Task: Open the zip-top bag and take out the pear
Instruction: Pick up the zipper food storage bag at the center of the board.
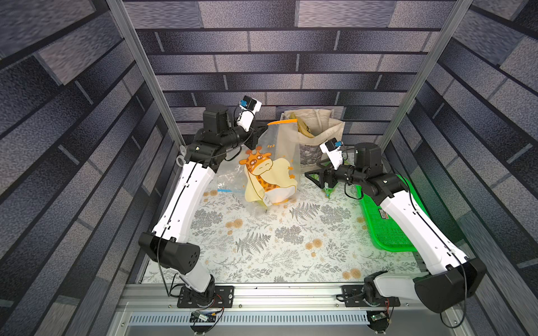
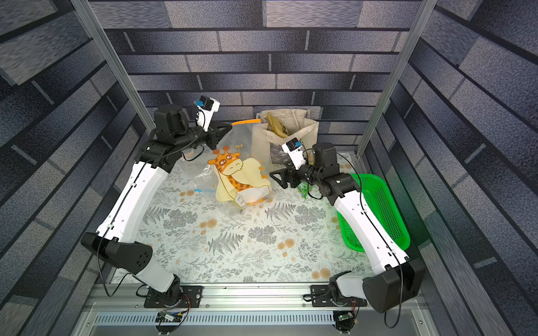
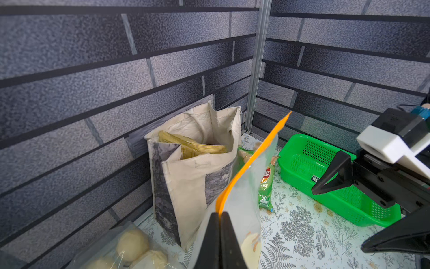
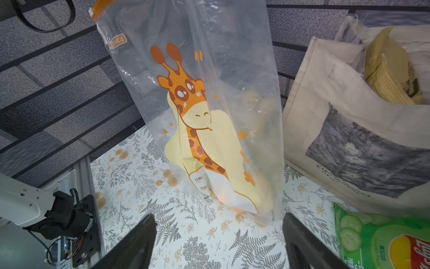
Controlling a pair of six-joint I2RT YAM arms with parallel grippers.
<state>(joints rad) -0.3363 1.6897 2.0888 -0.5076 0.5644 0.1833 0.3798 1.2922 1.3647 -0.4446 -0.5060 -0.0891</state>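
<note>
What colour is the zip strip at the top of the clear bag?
The zip strip is orange, clearest in the left wrist view.

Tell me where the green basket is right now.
In both top views the green basket lies at the table's right side, partly under the right arm. The green snack packet lies just beside it, toward the canvas tote.

Left arm (image 1: 186,197) and right arm (image 1: 407,215) are each wearing glossy white shells between black joints. Rounded black elbow housing (image 1: 174,253) is showing small vent holes. Thin black cable (image 1: 158,261) is running along the shell. White wrist camera (image 1: 250,109) is carrying a blue connector. Black base plate (image 1: 205,296) is showing silver screws. Left claw (image 3: 220,217) is showing black tapered fingers.
</note>
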